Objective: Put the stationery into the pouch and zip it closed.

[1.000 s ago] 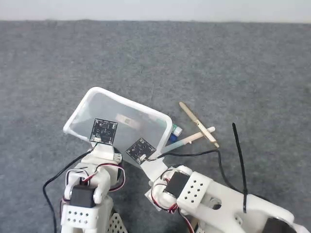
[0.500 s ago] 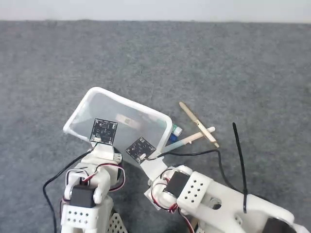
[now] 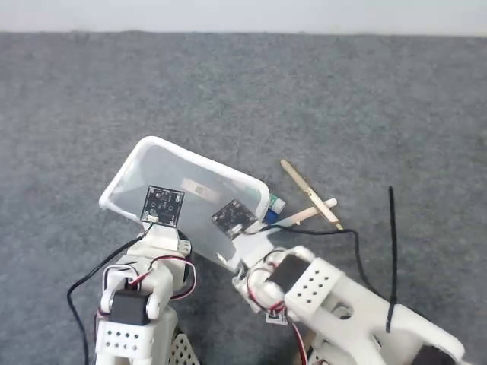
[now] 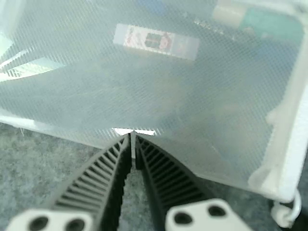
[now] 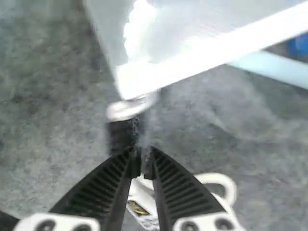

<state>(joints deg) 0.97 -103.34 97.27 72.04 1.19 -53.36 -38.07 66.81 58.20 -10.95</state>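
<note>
Pouch (image 3: 163, 163) near edge and one pen's (image 3: 295, 219) end beneath the arms (image 3: 319, 293)

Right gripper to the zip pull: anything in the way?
Nothing visible. The right gripper is shut on the dark zipper pull at the corner of the pouch, with a white cord loop and a white tag beside it on the grey carpet. The light blue pen lies apart from it, beyond the pouch's white edge.
</note>
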